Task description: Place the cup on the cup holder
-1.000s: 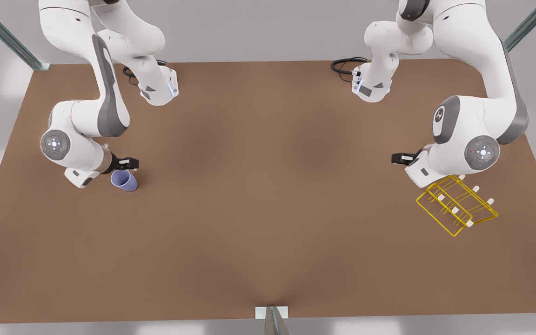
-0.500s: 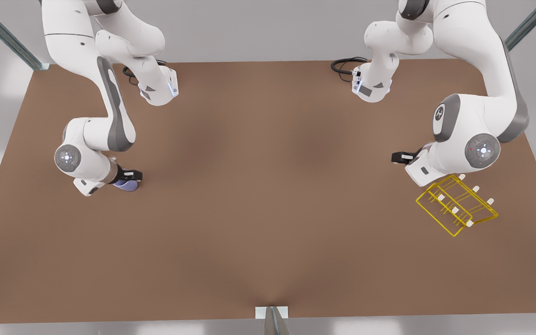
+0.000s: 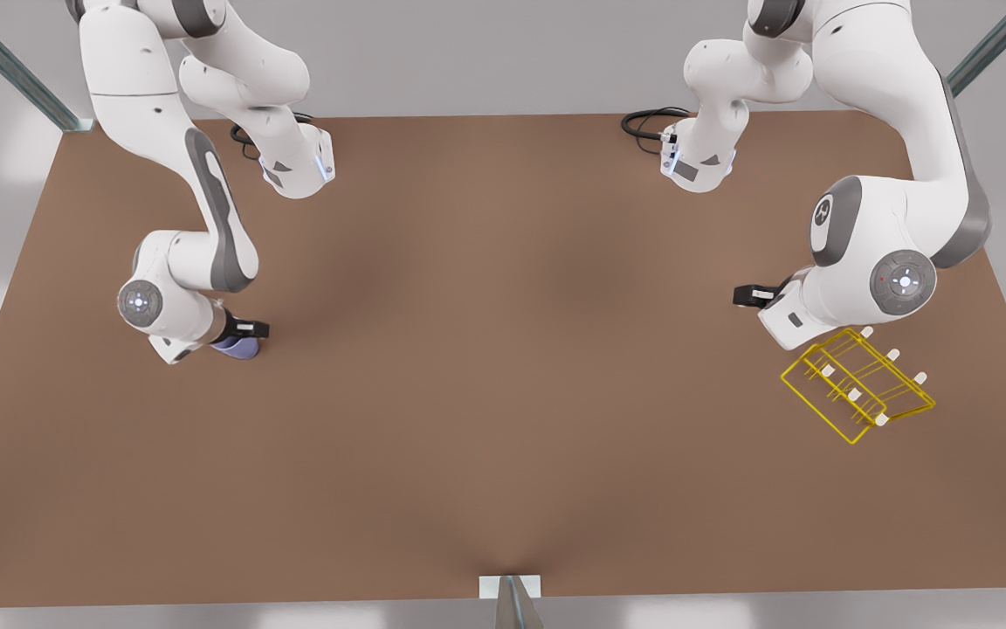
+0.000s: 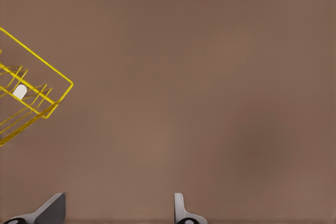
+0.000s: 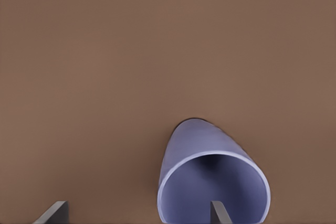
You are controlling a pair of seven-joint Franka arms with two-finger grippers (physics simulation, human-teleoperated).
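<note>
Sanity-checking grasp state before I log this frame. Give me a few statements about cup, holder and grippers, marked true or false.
1. The right gripper is at the cup, one finger inside its rim. True.
2. The cup already sits on the cup holder. False: it is on the table at the front view's left, far from the holder.
3. The left gripper is open. True: its fingers stand apart over bare table beside the holder.
4. The cup holder is being gripped. False: it rests untouched on the table.
5. The cup is red. False: it is lavender-blue.
</note>
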